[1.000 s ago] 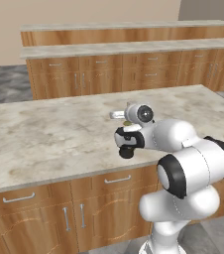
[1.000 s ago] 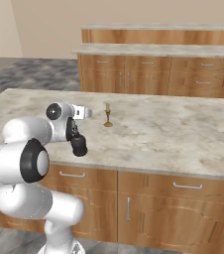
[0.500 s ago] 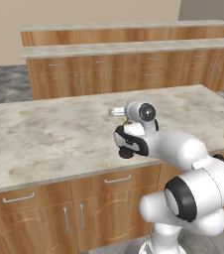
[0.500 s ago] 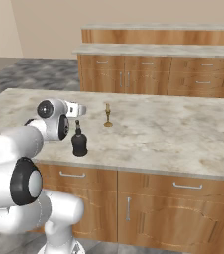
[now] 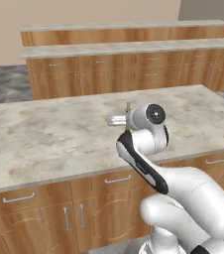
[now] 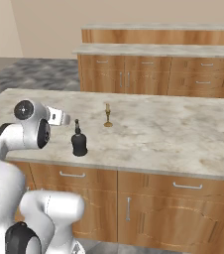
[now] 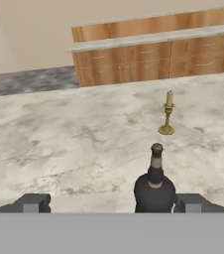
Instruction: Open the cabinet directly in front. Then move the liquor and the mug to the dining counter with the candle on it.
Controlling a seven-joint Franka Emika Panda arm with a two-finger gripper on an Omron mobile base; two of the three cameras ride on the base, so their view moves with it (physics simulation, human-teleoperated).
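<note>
Liquor, a squat near-black bottle with brownish stopper (image 6: 79, 143), stands upright on the pale marble tabletop (image 6: 183, 129) near the slender brass candle (image 6: 107, 115), apparently delivered; the pincer (image 7: 112, 202) is spread, gripping nothing.

We're in a rendered kitchen. Nearest us is a large island, the dining counter (image 6: 173, 134), with a pale marble top over wood drawer and door fronts with silver handles (image 6: 187, 186). Farther back run two long wall counters (image 6: 158, 49), one behind the other, same wood fronts and pale tops. The floor (image 6: 29, 74) at far left looks like grey mottled stone or tile, though it's too blurry for us to say which. Plain beige walls (image 6: 44, 20) close off the back. On the island top stand a candle (image 6: 107, 115) in a brass stick and a dark liquor (image 6: 79, 141) bottle, both household items fitting a home kitchen with dining space.
</note>
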